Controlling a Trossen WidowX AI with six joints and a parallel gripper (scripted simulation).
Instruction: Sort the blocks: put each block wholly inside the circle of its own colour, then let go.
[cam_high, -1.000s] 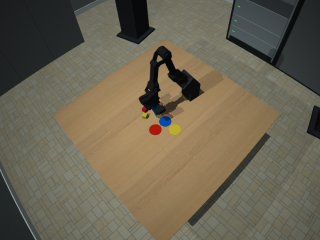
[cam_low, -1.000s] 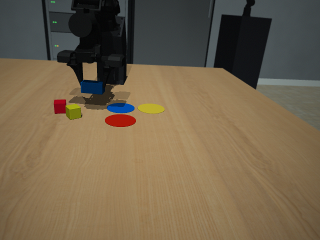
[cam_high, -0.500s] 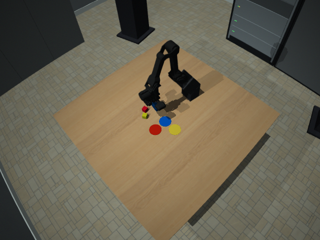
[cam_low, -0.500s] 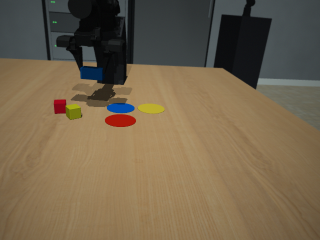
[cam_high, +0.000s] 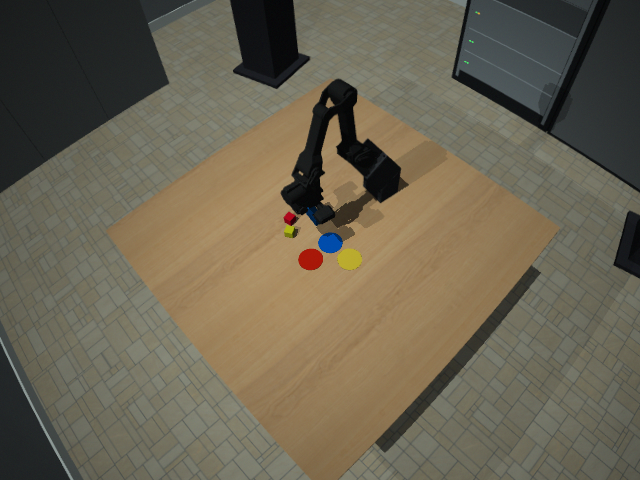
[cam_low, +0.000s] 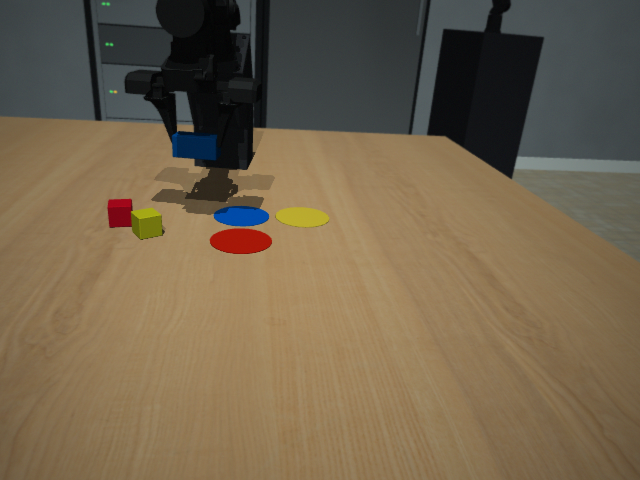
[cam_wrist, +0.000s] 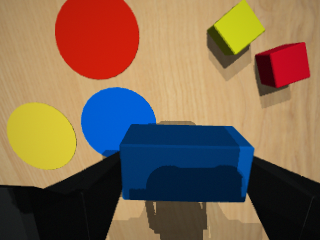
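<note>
While aloft between the jaws, blue block (cam_wrist: 185, 162), long axis spanning them.

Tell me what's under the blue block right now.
The blue block hangs in the tool above bare wooden table and its own shadow, beside the blue circle. The wrist view hides the spot directly beneath.
</note>
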